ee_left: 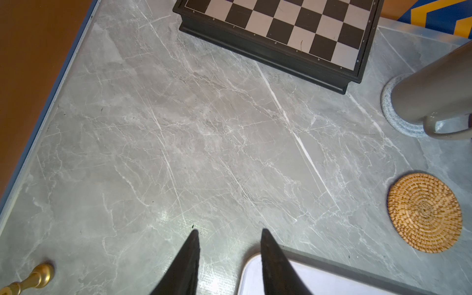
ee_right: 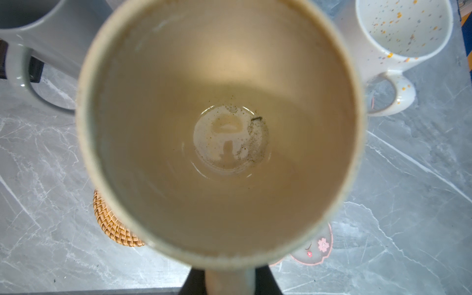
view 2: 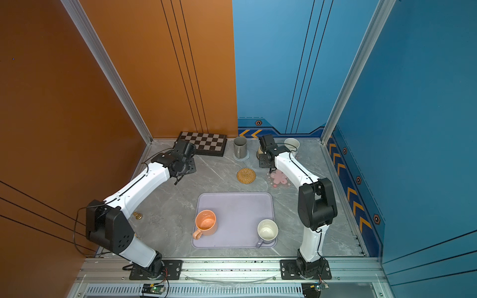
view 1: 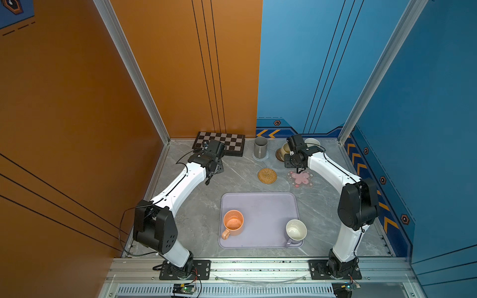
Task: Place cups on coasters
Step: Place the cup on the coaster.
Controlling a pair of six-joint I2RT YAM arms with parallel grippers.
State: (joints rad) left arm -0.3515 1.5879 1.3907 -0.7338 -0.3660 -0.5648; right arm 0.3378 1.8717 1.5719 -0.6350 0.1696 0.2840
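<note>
My right gripper (ee_right: 229, 281) is shut on the handle of the beige-yellow mug (ee_right: 219, 127), held raised near the dark-brown disc (view 1: 278, 155) at the back right. The mug's inside fills the right wrist view. Bare on the table lie the rattan coaster (view 1: 267, 176) and a pink-flower coaster (view 1: 300, 178). The grey mug (view 1: 260, 148) stands on the pale-blue spiral coaster (view 1: 265, 158). At the back right stands the speckled white mug (view 1: 312, 142). The orange mug (view 1: 233, 223) and the lavender mug (view 1: 296, 230) stand on the lavender tray (view 1: 260, 203). My left gripper (ee_left: 229, 231) is open and empty.
A chequered board (view 1: 219, 143) lies at the back left, just behind the left wrist. A small gold chess piece (view 2: 137, 215) stands by the left arm's elbow. Orange and blue walls close in the marble table on three sides.
</note>
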